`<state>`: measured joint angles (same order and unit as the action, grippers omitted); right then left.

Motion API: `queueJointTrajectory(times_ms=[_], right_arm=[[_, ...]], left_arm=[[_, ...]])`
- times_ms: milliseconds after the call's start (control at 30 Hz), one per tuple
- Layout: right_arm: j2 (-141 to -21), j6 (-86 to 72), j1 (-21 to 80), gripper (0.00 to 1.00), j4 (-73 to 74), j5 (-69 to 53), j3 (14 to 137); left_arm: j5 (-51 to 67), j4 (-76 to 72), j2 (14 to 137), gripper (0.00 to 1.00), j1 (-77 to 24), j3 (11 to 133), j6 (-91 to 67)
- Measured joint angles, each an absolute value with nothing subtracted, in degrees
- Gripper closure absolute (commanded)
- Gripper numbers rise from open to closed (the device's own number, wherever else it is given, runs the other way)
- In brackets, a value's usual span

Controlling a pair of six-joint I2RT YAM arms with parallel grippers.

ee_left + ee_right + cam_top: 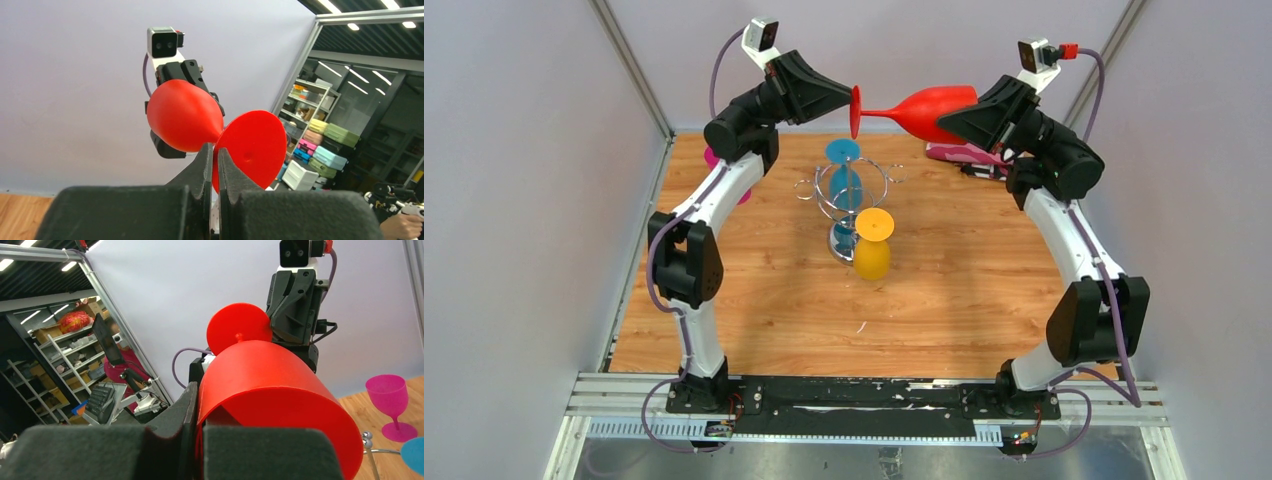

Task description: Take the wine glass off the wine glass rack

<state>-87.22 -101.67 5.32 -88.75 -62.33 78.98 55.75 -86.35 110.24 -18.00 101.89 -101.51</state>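
The red wine glass (pixel 924 108) is off the wine glass rack (pixel 824 195) and lies on its side in the air above the far part of the table (pixel 984 290), held between the two arms. The left gripper (pixel 849 103) is closed on the edge of its round foot, which points left. The right gripper (pixel 946 122) is clamped on the wall of the bowl at its rim, at the right end. Below them the rack stands at the middle of the table, with a blue glass (pixel 844 152) hanging bowl-down on its far side and a yellow glass (pixel 871 255) on its near side. A pink glass (pixel 391 392) stands upright at the far left
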Motion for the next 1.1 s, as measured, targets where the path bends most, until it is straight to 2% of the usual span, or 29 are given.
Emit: queueJointTrajectory(times_ms=[167, 467, 567, 600, 733, 800, 900, 1033, 1100], right_arm=[[-87.74, -102.32, 5.58, 1.00, -88.92, -62.30, 79.00], [-87.57, -102.35, 5.61, 1.00, -88.75, -62.37, 78.83], [-86.78, -101.54, 5.58, 1.00, -88.27, -62.61, 77.65], [-86.41, -101.23, 5.52, 1.00, -88.16, -62.67, 77.28], [-84.01, -98.74, 5.23, 1.00, -85.47, -63.44, 76.09], [-82.04, -95.11, 4.99, 1.00, -81.21, -64.10, 75.85], [-76.99, -82.04, 4.60, 1.00, -64.55, -64.51, 76.12], [-72.88, -56.47, 4.49, 1.00, -30.35, -59.24, 84.20], [-72.42, -45.67, 4.38, 1.00, -15.99, -54.72, 89.23]], left_arm=[[55.77, -86.35, 111.00, 1.00, -17.56, 101.89, -101.78], [55.99, -86.50, 111.00, 0.52, -16.82, 101.91, -101.43], [55.70, -86.63, 111.07, 0.46, -14.87, 102.83, -102.45], [55.42, -86.63, 111.18, 0.50, -14.11, 103.42, -102.67], [54.33, -86.67, 112.57, 0.98, -10.87, 108.36, -104.66], [54.22, -86.21, 112.88, 1.00, -10.31, 109.54, -105.10], [54.65, -79.29, 110.50, 1.00, -10.44, 105.78, -98.67], [52.16, -48.49, 103.28, 1.00, -10.90, 100.51, -76.34], [44.60, -25.58, 100.47, 1.00, -11.64, 104.05, -61.49]])
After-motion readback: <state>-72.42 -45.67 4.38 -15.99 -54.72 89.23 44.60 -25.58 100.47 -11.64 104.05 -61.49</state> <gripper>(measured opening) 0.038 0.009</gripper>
